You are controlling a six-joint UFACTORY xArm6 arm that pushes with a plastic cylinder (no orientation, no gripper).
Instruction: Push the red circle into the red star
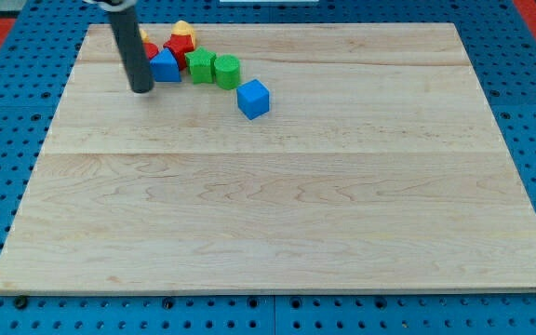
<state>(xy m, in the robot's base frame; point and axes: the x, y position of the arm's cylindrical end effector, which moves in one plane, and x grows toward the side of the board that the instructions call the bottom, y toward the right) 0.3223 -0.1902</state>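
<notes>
My tip (142, 89) rests on the board near the view's top left, just left of a blue triangle block (166, 66). A red block (149, 48), partly hidden behind the rod, sits against the blue triangle; its shape cannot be made out. The red star (179, 46) lies just right of it, touching the blue triangle's top. A yellow block (183, 29) sits behind the red star.
A green block (200, 66) and a green cylinder (226, 71) stand right of the blue triangle. A blue cube (253, 98) sits apart, lower right of the cluster. The wooden board (277, 205) lies on a blue pegboard.
</notes>
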